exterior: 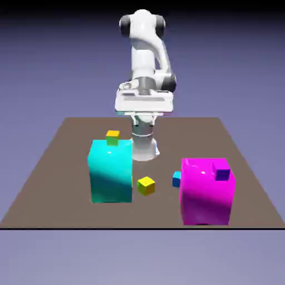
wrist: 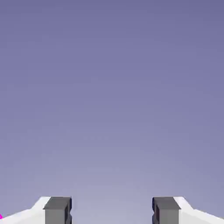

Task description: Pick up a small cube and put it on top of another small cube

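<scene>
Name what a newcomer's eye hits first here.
Likely the two big blocks on the table: the cyan one toward the exterior view's left, the magenta one toward the right, nearer the camera. Next, the white arm rising behind them, its gripper open with nothing between the fingertips. The tiny yellow cube sits between the blocks.

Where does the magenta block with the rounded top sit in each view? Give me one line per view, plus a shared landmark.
Exterior view: the large magenta block stands right of centre, low in the picture.
Hand view: only a magenta sliver, probably that block, at the bottom-left corner.
Shared landmark: the two-finger gripper, open; upper middle in the exterior view, bottom edge in the hand view.
</scene>
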Robot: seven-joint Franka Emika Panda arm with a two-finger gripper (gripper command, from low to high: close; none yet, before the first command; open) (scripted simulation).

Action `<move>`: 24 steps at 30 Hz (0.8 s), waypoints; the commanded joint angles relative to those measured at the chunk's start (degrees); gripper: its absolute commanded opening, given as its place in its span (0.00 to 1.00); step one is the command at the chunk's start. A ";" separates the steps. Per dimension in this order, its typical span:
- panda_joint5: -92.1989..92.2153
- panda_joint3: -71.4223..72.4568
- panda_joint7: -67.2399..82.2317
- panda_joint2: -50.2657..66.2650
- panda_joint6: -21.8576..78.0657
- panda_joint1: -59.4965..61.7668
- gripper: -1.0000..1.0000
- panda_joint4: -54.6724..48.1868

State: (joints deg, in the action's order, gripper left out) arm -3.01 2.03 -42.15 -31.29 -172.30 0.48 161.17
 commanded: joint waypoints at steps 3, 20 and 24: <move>-7.48 5.05 0.77 3.40 4.24 2.92 0.50 0.43; -49.84 33.69 5.16 22.66 28.28 19.45 0.50 2.85; -59.81 40.42 6.20 27.20 33.93 23.34 0.50 3.42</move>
State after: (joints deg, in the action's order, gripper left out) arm -62.81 42.45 -35.95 -4.10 -138.37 23.81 164.59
